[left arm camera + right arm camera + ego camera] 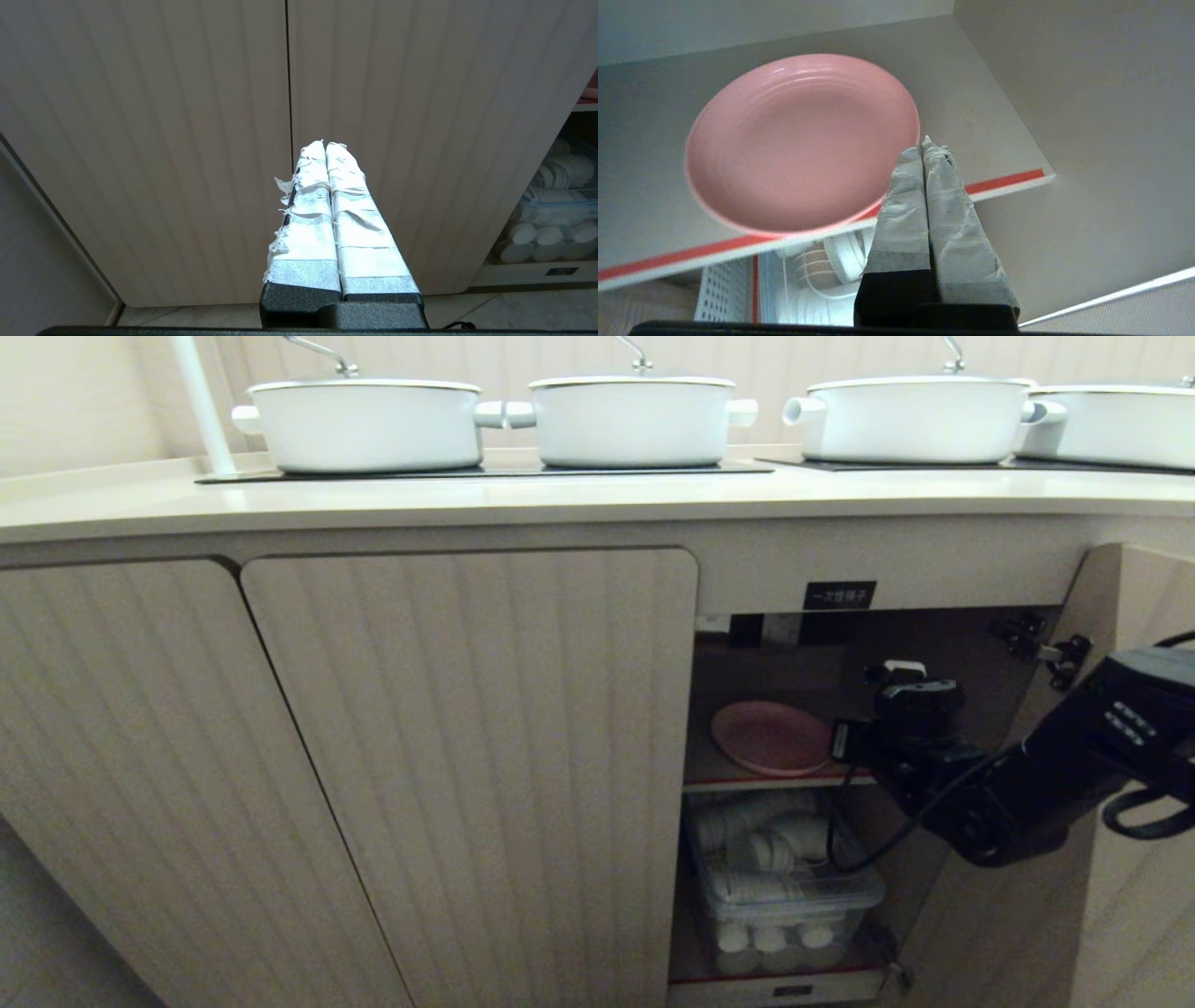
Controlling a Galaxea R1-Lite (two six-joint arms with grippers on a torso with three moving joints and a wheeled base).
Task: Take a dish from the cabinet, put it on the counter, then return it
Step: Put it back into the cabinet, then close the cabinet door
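From the head, we see the pink plate point(771, 737) on the cabinet point(840, 709) shelf, our right pincer point(845, 742) beside it. At the right wrist, fingers pressed together near its rim. Stiff, slick, breakable; we'd pinch the rim. Left pincer point(325, 145) pressed together, parked.

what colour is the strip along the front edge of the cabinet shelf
Red, along the shelf's front edge under the pink dish; clearest in the right wrist view.

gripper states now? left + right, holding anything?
Left gripper: closed, holding nothing, facing the shut fluted doors.
Right gripper: closed, holding nothing, at the rim of the pink plate on the cabinet shelf.
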